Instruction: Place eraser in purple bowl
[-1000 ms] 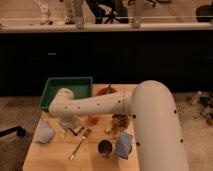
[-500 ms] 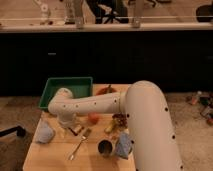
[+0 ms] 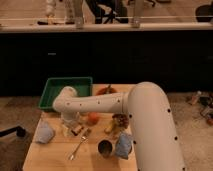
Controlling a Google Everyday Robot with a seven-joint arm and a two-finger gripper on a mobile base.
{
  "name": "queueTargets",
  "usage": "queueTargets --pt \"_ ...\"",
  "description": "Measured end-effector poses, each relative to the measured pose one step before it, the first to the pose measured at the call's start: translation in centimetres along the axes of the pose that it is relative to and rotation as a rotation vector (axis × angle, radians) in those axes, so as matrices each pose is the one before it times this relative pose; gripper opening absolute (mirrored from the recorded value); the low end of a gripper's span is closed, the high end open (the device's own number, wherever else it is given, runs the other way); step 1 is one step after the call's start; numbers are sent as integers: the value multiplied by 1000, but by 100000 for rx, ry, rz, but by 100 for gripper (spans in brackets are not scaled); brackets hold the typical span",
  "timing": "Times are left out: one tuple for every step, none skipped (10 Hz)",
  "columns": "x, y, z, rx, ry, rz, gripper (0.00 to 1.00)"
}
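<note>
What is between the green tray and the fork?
The robot's gripper, low over the table, left of the orange ball, as the camera view shows.

My arm (image 3: 147,120) is smooth, glossy white: a fat rounded shell far behind my claw (image 3: 70,125), narrowing nearer it to a slimmer tube dotted with small dark holes. The pale claw sits just under the rounded wrist end.
</note>
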Motion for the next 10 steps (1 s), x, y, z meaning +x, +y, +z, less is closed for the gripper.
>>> queueTargets --pt "-168 273 129 920 362 590 62" --pt "-204 212 16 1118 698 488 53" --pt "-129 134 -88 1271 1245 453 45" --pt "-226 222 -101 1780 1732 717 33" --pt "-241 99 -61 1056 663 315 24" --pt "-83 -32 -47 738 521 2 13" --pt "-56 -60 -14 243 31 -92 5" --pt "48 -337 -71 -147 -208 -855 0" --pt "62 -244 -172 -416 -125 -633 0" --pt "56 -236 -274 -503 78 -237 0"
